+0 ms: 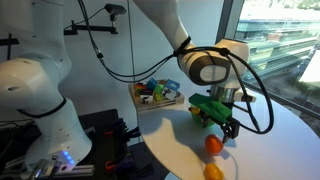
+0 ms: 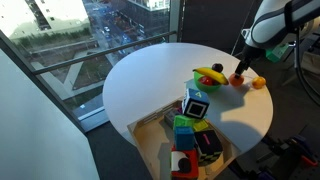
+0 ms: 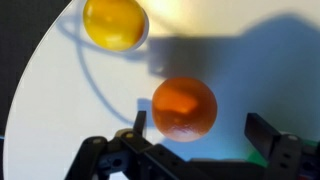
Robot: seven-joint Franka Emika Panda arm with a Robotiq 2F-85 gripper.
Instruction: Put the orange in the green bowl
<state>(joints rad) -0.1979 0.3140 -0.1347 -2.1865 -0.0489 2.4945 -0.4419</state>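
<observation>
**Reds, Yellows and One Bright Green**

The orange (image 3: 184,107) is deep reddish-orange with a brighter patch on top. The second fruit (image 3: 114,22), nearer the table's edge, is paler yellow-orange. The green bowl (image 1: 210,108) is bright green. The table (image 1: 275,140) is plain white. The pale tray (image 2: 148,135) holds red, green, blue and yellow items.

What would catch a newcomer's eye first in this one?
The open gripper hangs right at the orange, and in the wrist view its fingers stand on either side of the fruit. Close by on the round white table sits the green bowl. A paler yellow fruit lies near the orange, and a tray of coloured items sits by the table's rim.
</observation>
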